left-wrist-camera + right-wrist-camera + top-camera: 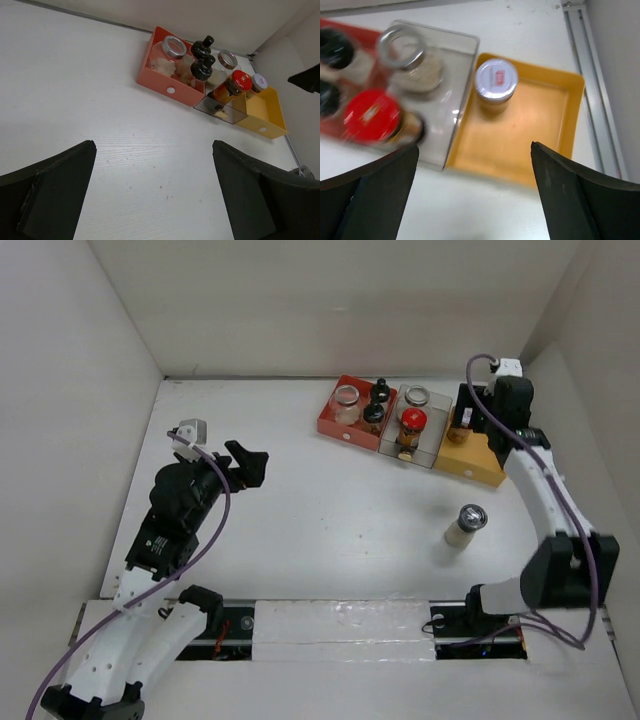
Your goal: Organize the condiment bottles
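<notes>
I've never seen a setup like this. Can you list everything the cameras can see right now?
table: one, white, under everything
red tray: one, far side, left of the tray row
clear tray: one, middle of the row
yellow tray: one, right end
wide jars: two, silver lids, one in red tray, one in clear tray
black-capped bottles: two, red tray
red-capped bottle: one, clear tray
silver-capped bottle: one, yellow tray
lone bottle: one, silver cap, standing on the table
left arm, right arm: white and black, near edge
left fingers: black, open, over bare table
right fingers: black, open, above yellow tray
</notes>
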